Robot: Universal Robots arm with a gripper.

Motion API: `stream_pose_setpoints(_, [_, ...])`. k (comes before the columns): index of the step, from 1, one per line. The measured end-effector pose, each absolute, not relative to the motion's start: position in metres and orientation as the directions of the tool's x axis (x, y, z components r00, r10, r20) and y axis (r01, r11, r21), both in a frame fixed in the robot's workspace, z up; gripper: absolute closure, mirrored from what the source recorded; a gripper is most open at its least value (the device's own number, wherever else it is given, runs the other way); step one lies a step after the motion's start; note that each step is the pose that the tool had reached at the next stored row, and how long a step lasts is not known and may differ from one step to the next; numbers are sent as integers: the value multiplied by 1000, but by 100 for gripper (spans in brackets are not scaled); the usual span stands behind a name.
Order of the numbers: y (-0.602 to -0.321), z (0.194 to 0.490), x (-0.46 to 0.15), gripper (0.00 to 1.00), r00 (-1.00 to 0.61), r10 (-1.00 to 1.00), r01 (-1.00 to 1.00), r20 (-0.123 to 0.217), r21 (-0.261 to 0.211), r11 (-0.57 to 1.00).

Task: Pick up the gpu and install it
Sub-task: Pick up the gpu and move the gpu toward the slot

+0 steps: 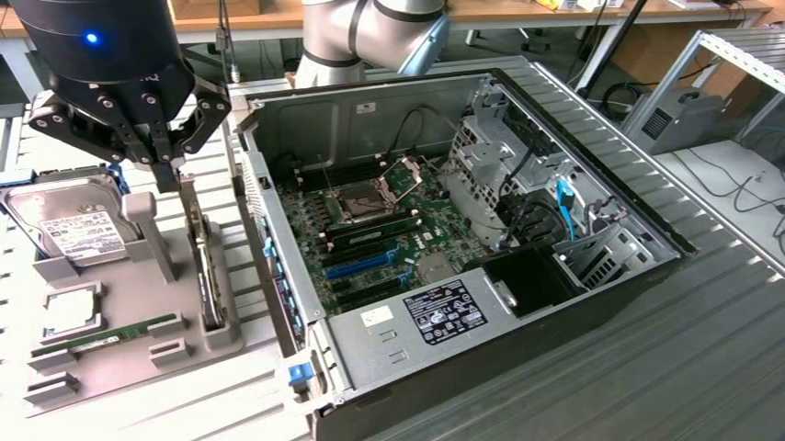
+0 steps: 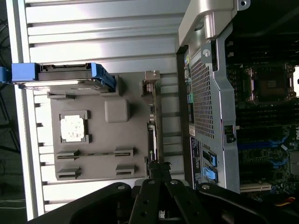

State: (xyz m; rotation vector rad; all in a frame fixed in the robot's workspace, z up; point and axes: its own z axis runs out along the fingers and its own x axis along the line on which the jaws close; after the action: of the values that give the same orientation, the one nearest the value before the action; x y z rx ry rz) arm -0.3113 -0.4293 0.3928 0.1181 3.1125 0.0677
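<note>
The gpu (image 1: 202, 262) is a thin dark card standing on edge in a slot of the grey holder tray (image 1: 129, 299), beside the open computer case (image 1: 589, 303). In the wrist view the gpu (image 2: 153, 126) appears edge-on, with its pale bracket at one end. My gripper (image 1: 167, 165) hangs above the card's far end with its fingers shut and nothing between them. My gripper (image 2: 159, 169) lines up over the card's edge in the wrist view.
The grey holder tray (image 2: 93, 140) also carries a silver hard drive (image 1: 73, 230), a CPU (image 1: 72, 310) and a green RAM stick (image 1: 105, 338). The case lies open with its motherboard (image 1: 368, 230) and blue slots (image 1: 362, 266) exposed. The case wall (image 2: 210, 107) runs close beside the card.
</note>
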Motion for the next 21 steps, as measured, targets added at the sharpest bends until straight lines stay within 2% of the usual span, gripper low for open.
stream_pose_setpoints(1, [-429,393,-311,89,-997,76,75,-24,44,996])
stream_pose_setpoints(6, [-429,393,-311,58,-997,76,75,-24,44,996])
stream_pose_setpoints(8, [-429,393,-311,58,-997,76,75,-24,44,996])
stream_pose_setpoints(9, [-429,393,-311,52,-997,76,75,-24,44,996])
stream_pose_setpoints(21, [-429,391,-311,52,-997,76,75,-25,44,996])
